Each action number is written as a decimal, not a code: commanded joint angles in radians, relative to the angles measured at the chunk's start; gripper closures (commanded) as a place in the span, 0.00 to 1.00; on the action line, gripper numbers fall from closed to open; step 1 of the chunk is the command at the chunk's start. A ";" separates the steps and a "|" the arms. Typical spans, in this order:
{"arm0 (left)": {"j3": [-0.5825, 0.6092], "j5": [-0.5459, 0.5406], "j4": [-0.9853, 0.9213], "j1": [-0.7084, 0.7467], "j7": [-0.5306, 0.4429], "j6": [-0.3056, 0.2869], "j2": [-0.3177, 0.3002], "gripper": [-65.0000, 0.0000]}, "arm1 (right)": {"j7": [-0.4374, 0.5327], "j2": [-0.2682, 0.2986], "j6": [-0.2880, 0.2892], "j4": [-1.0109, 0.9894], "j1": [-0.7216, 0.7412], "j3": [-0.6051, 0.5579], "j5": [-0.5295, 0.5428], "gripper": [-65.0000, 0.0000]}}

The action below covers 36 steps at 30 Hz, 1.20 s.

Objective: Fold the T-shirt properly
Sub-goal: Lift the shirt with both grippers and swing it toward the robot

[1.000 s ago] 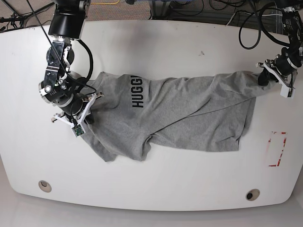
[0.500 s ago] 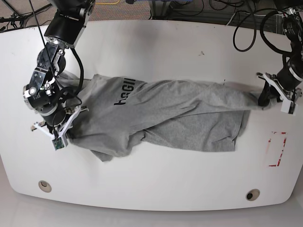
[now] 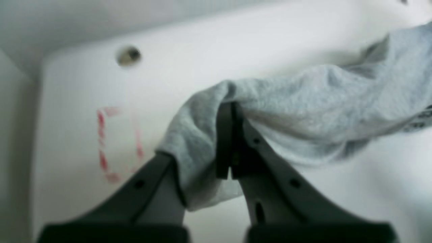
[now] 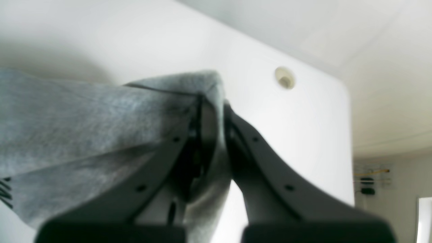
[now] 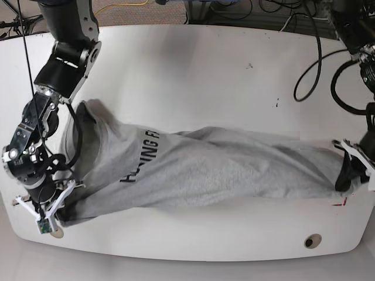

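Base view: T-shirt (image 5: pixel 211 170) between tools

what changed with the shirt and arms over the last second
Both grippers, the left gripper and the right gripper, dragged the T-shirt toward the table's near edge and pulled apart, stretching it longer. Unchanged: both stay shut on the cloth; nothing released.

light: bright, even | shadows: soft | wrist views: blurred
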 commanded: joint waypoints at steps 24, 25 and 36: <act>0.017 -0.014 -0.249 -0.686 -0.028 0.007 -0.200 1.00 | -0.018 0.126 -0.008 -0.377 0.774 -0.205 -0.003 1.00; 0.029 -0.014 -0.262 -0.715 -0.028 0.007 -0.206 1.00 | -0.018 0.132 -0.008 -0.398 0.805 -0.217 0.000 1.00; 0.151 -0.014 -0.292 -0.867 -0.028 0.007 -0.204 1.00 | -0.015 0.143 0.011 -0.524 1.038 -0.326 0.002 1.00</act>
